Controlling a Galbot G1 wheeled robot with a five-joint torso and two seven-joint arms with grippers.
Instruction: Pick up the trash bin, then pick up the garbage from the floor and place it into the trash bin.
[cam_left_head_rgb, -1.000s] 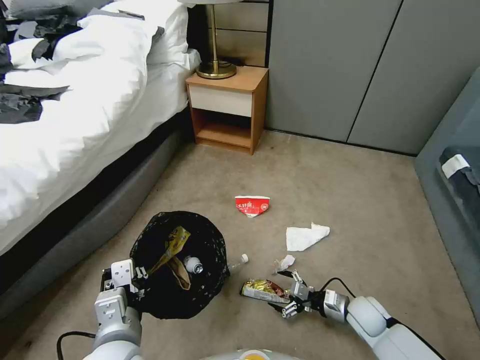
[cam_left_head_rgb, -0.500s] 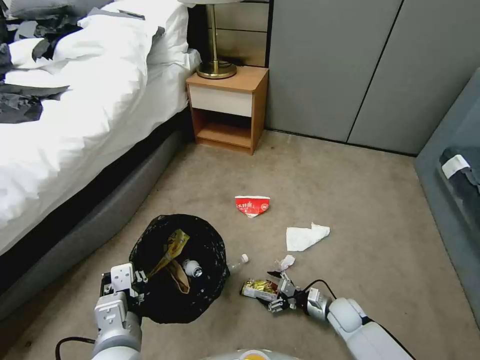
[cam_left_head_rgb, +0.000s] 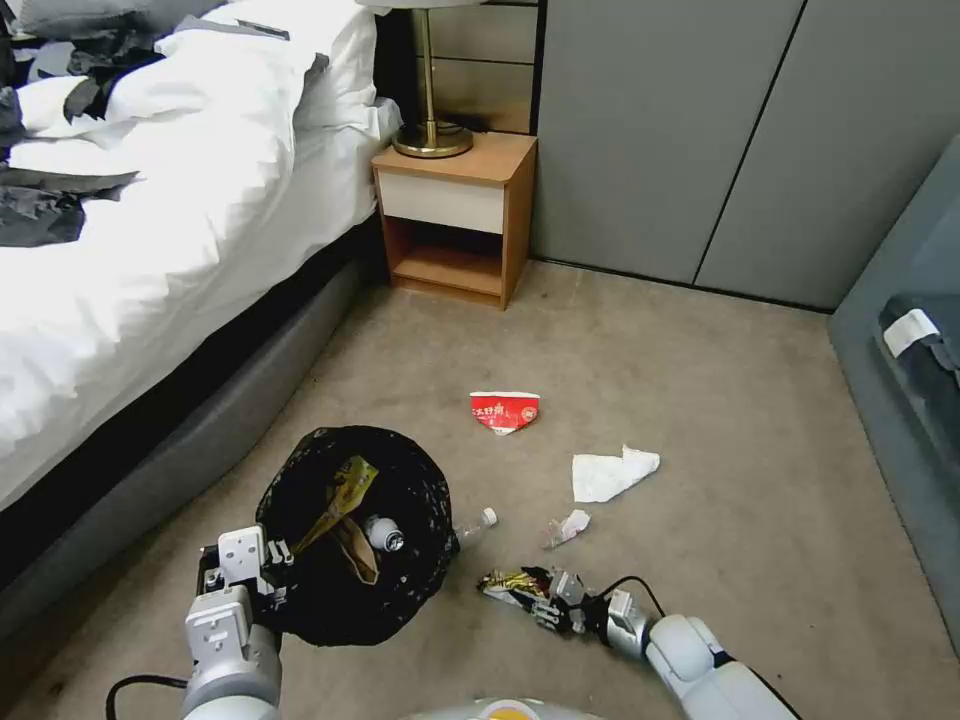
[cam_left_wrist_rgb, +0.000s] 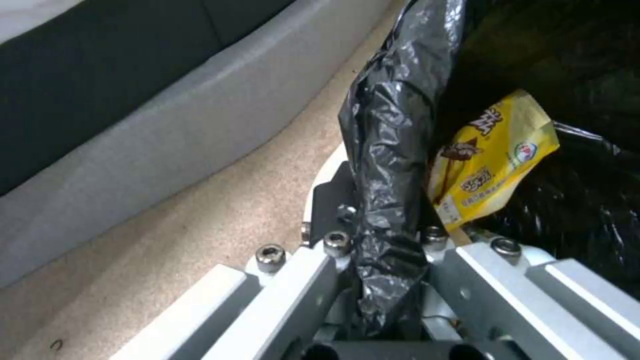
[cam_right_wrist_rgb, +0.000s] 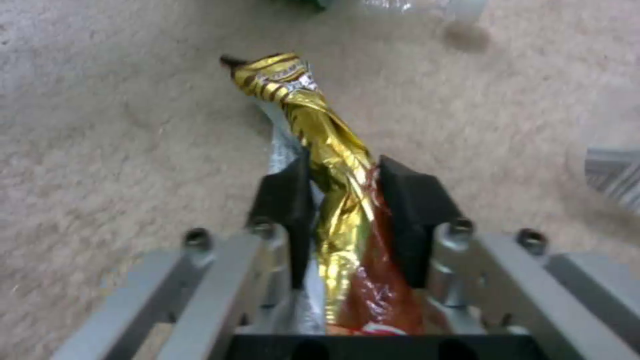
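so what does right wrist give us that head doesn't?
Right wrist alone: both pads pinching the twisted gold wrapper, so the right gripper is shut on it.
Head alone: left gripper holding the bin at its rim, a yellow wrapper and bottle inside, and on the floor the red cup, tissue and clear bottle.
Both: the right gripper low over the carpet at the gold wrapper.
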